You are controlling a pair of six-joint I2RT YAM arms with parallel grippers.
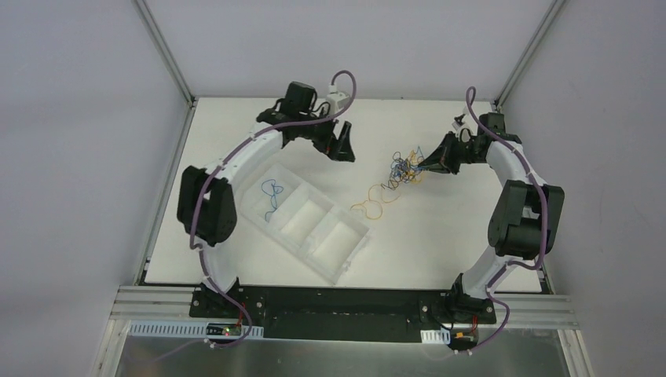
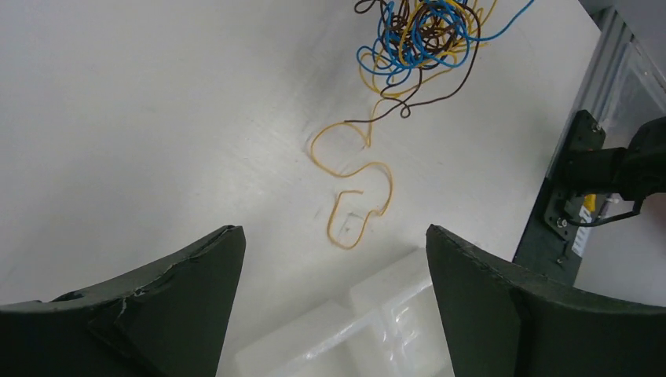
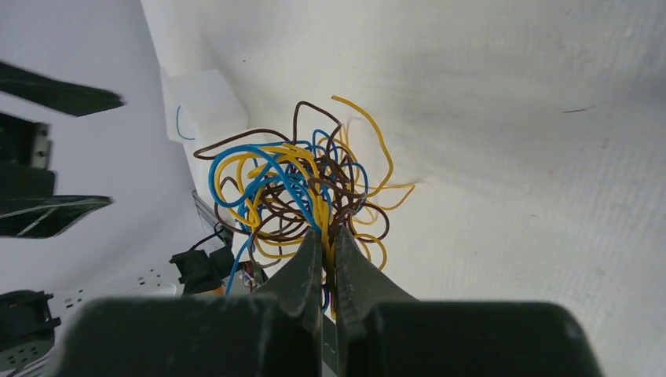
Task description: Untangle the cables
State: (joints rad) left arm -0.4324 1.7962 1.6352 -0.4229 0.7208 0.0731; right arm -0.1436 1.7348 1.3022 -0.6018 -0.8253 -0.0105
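A white tray (image 1: 339, 239) lies at seven o'clock of the tangled cables (image 1: 404, 166), with one blue wire (image 1: 271, 191) in its end compartment. The left gripper (image 1: 343, 146) hangs spread wide at nine o'clock, holding nothing. The right wrist and top external views show the right gripper (image 3: 330, 236) pinching the strands. The left wrist view shows a loose orange-yellow cable (image 2: 353, 188) on the table (image 2: 157, 118).

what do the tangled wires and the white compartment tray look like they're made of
Tangled bundle of thin blue, brown and yellow cables: probably plastic-insulated wire, smooth with a slight sheen, holding springy curls. White three-compartment tray: likely thin moulded plastic, semi-translucent and glossy, with rounded edges.
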